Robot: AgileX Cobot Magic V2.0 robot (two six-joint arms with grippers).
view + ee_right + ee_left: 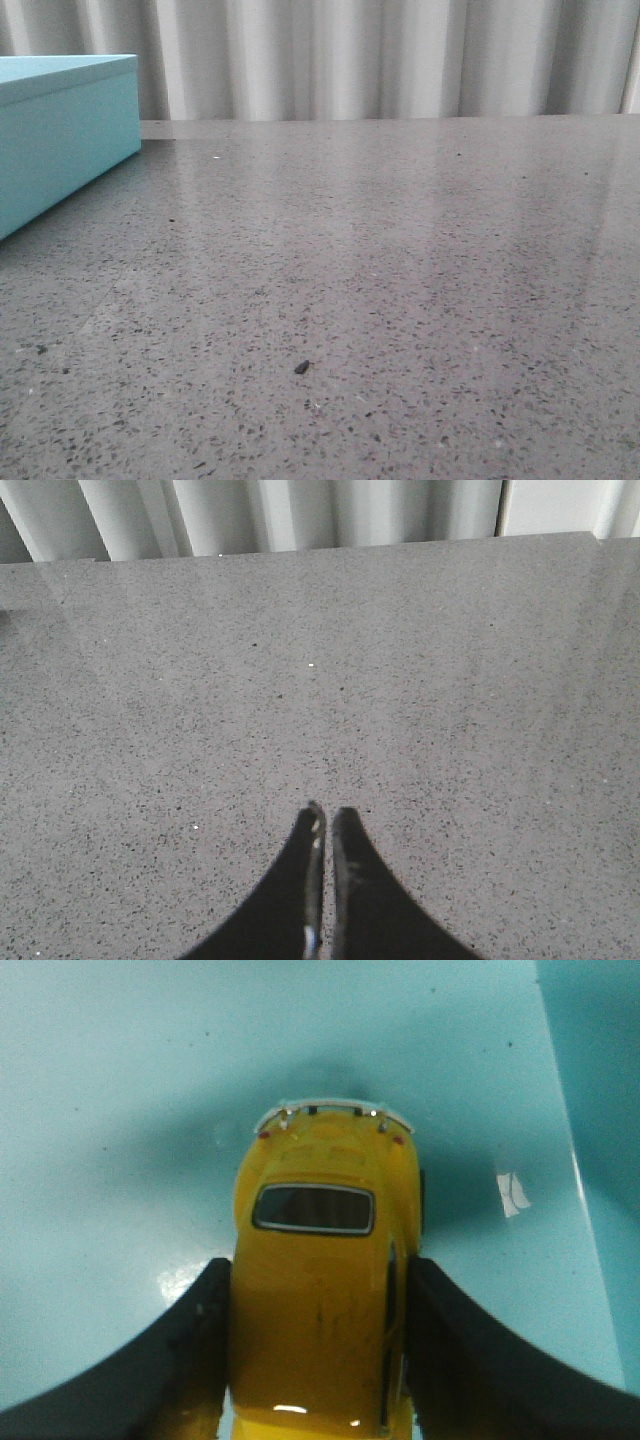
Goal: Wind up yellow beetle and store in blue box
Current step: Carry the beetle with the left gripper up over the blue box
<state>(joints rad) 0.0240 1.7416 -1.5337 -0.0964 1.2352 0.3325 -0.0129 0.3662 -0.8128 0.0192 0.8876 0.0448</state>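
Gripping one yellow beetle (318, 1290) over one blue box (120, 1110) (turquoise), the left gripper (318, 1360) clamped it; the right gripper (326, 825) was closed, empty.

1. The yellow beetle (318, 1290) has glossy, smooth yellow paint, a dark glassy window and a shiny silver bumper.
2. The blue box (60, 130) looks smooth and matt outside; its inner floor (110, 1110) has a faint sheen.
3. The table (400, 280) is polished grey speckled stone.
4. The left gripper's fingers (200, 1360) are matt black.
5. The backdrop (380, 55) looks like pale ribbed sheet.
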